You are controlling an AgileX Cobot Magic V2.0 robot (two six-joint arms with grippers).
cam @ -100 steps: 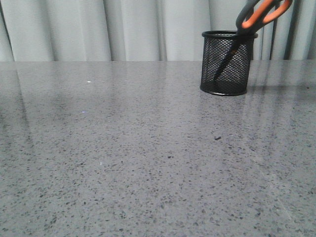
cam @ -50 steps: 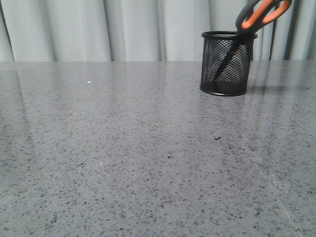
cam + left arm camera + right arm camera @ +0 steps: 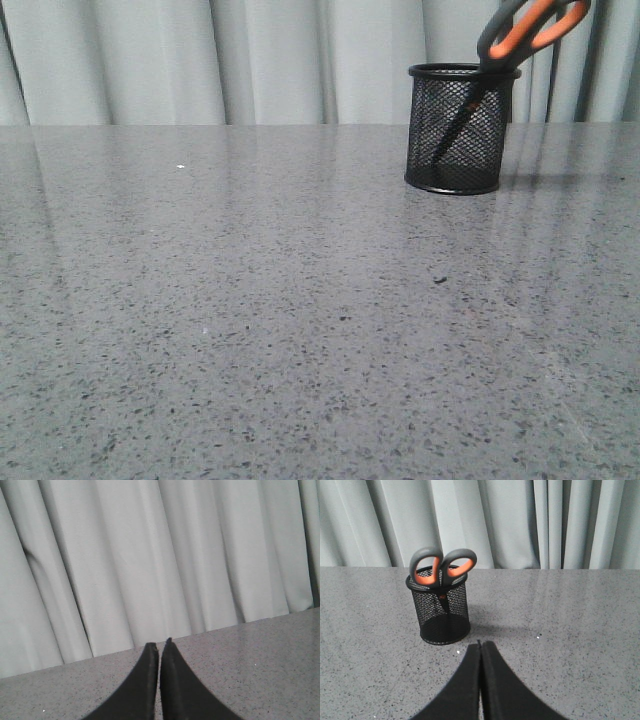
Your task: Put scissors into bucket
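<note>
The black wire-mesh bucket (image 3: pixel 462 128) stands upright at the far right of the grey table. The scissors (image 3: pixel 532 28) stand in it, blades down, grey and orange handles leaning out over the rim to the right. In the right wrist view the bucket (image 3: pixel 443 612) and the scissors' handles (image 3: pixel 441 567) show a short way beyond my right gripper (image 3: pixel 480 643), which is shut and empty. My left gripper (image 3: pixel 159 644) is shut and empty above bare table, facing the curtain. Neither gripper shows in the front view.
A grey speckled table (image 3: pixel 250 300) fills the front view. A pale pleated curtain (image 3: pixel 250 60) hangs behind its far edge. Nothing else stands on the table.
</note>
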